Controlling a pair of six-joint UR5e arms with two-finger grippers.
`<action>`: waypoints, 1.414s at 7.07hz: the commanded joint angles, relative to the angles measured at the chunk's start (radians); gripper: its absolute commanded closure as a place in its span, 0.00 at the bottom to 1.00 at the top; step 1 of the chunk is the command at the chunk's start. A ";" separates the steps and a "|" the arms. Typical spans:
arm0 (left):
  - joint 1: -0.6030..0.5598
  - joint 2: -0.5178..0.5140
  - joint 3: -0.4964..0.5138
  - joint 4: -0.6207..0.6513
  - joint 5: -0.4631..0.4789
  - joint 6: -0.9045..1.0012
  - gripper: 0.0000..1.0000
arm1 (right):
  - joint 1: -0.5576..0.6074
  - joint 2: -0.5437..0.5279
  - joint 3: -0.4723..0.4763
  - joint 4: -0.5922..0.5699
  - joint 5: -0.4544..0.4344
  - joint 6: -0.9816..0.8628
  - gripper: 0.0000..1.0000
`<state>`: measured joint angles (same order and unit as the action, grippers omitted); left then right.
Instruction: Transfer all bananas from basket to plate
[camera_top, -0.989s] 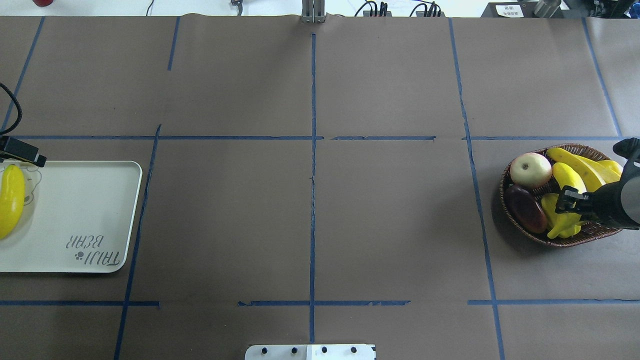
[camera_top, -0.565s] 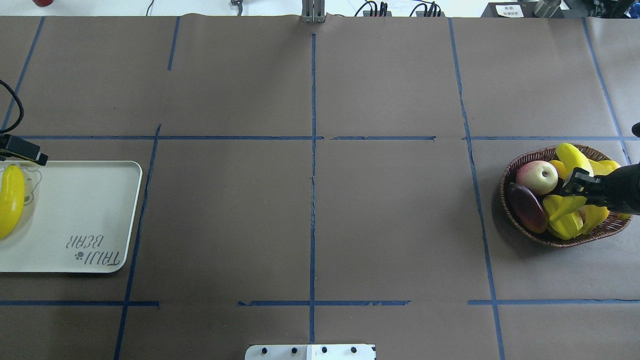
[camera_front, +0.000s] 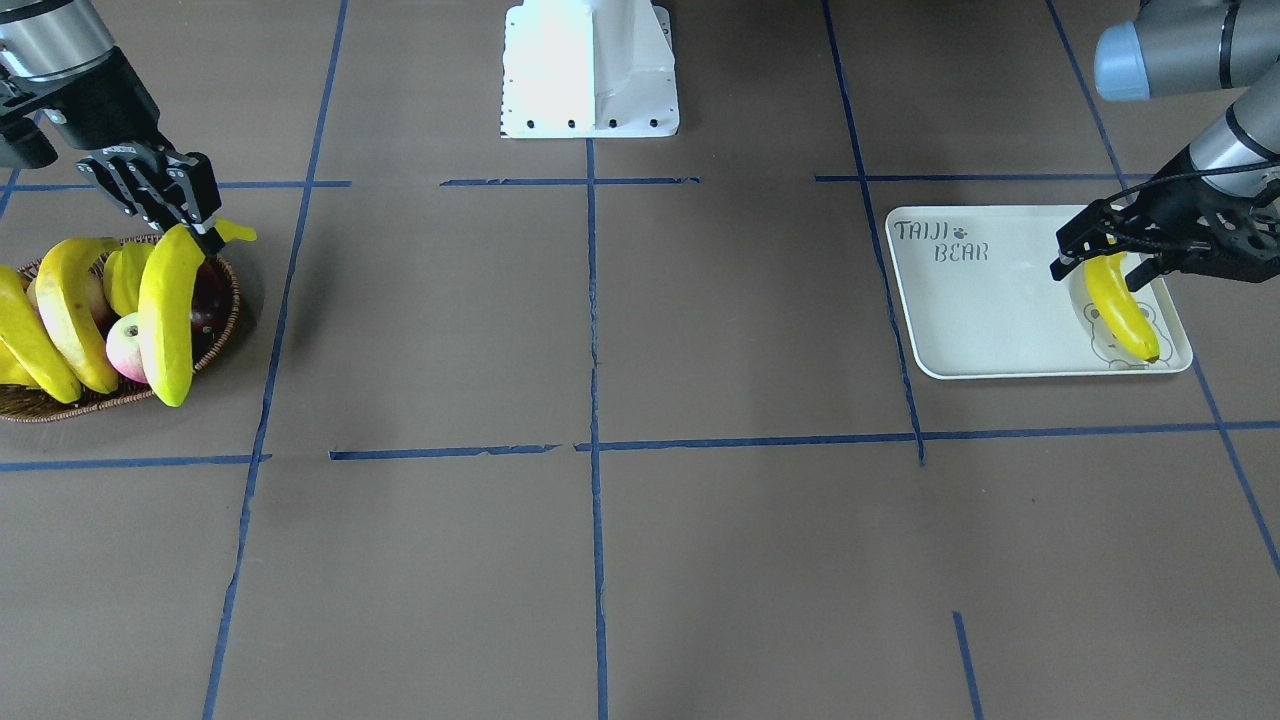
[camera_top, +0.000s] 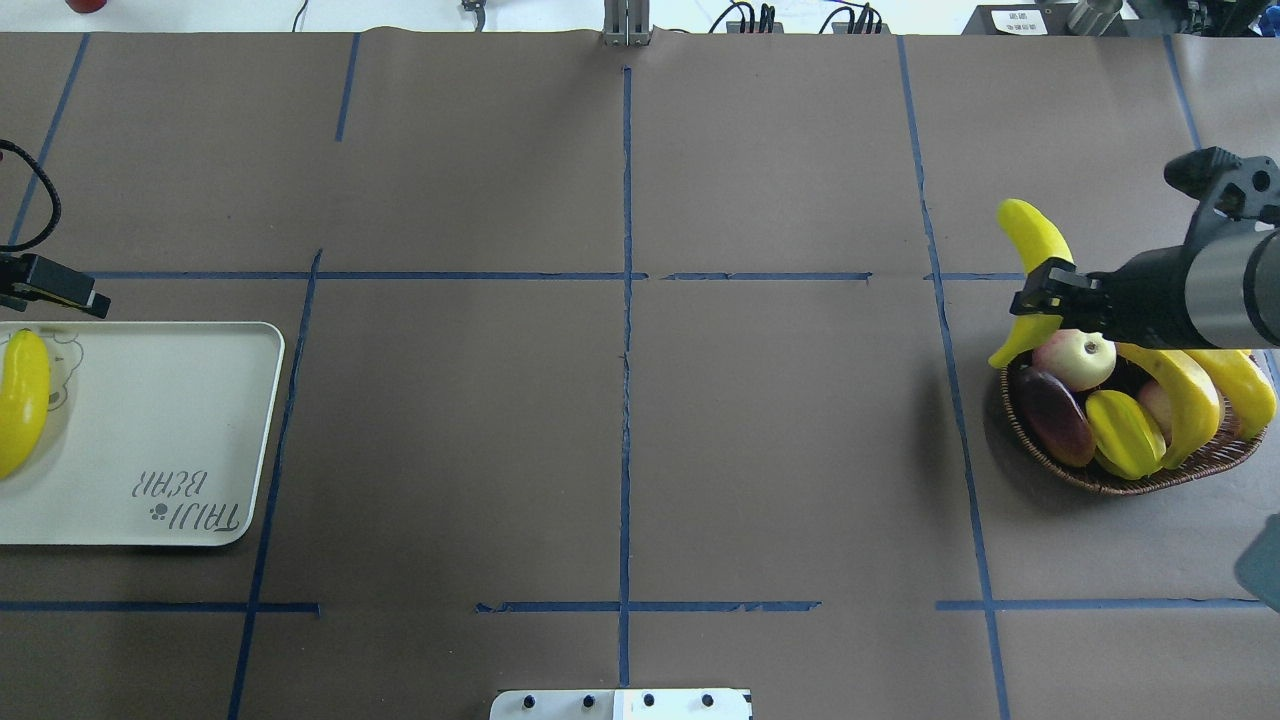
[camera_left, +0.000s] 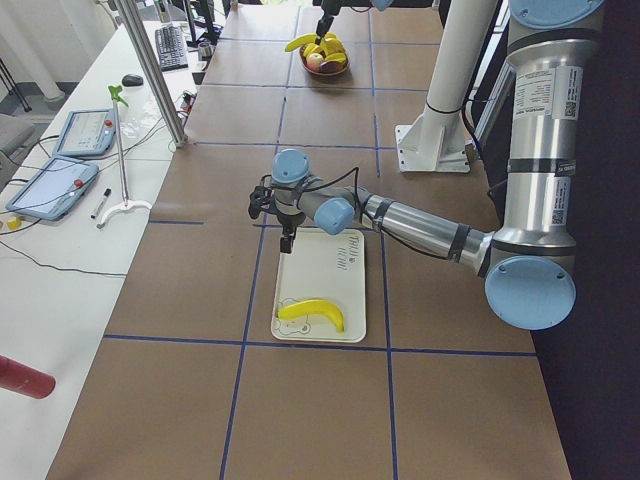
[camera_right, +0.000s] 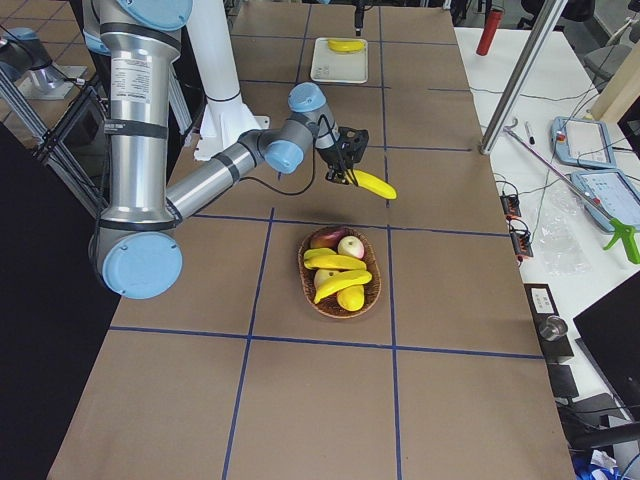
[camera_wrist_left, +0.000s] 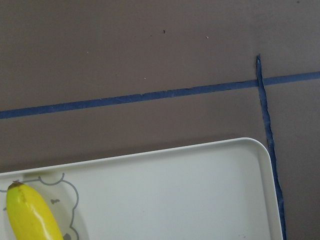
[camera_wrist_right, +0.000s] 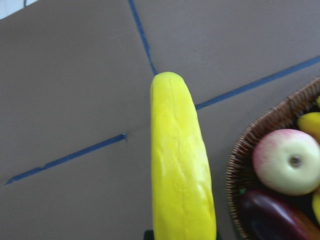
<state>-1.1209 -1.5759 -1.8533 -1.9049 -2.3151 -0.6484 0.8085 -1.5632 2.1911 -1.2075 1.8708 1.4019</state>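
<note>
My right pincer (camera_front: 200, 232) clenches one lifted banana (camera_front: 168, 320) by its stem end, the basket (camera_front: 232, 292) lower, just beside. My left pincer (camera_front: 1106, 252) hangs released above the plate (camera_front: 985, 325), a second banana (camera_front: 1122, 312) beneath it.

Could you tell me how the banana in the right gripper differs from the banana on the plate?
The held banana is clamped near one end in the right gripper's fingers; the plate banana lies free, with nothing gripping it. The held banana hangs in the air, lifted clear of the basket; the plate banana rests flat at one end of the plate. Both are smooth, curved and bright yellow.
</note>
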 joint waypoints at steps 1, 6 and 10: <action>0.001 -0.071 0.000 -0.002 -0.056 -0.176 0.00 | -0.073 0.188 -0.069 0.002 0.007 0.000 0.95; 0.163 -0.375 0.003 -0.014 -0.049 -0.805 0.00 | -0.230 0.393 -0.267 0.329 -0.045 0.046 0.96; 0.174 -0.453 0.012 -0.016 -0.044 -0.942 0.00 | -0.397 0.480 -0.304 0.353 -0.246 0.066 0.95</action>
<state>-0.9484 -2.0121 -1.8450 -1.9205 -2.3599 -1.5434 0.4629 -1.0988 1.8901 -0.8591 1.6903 1.4673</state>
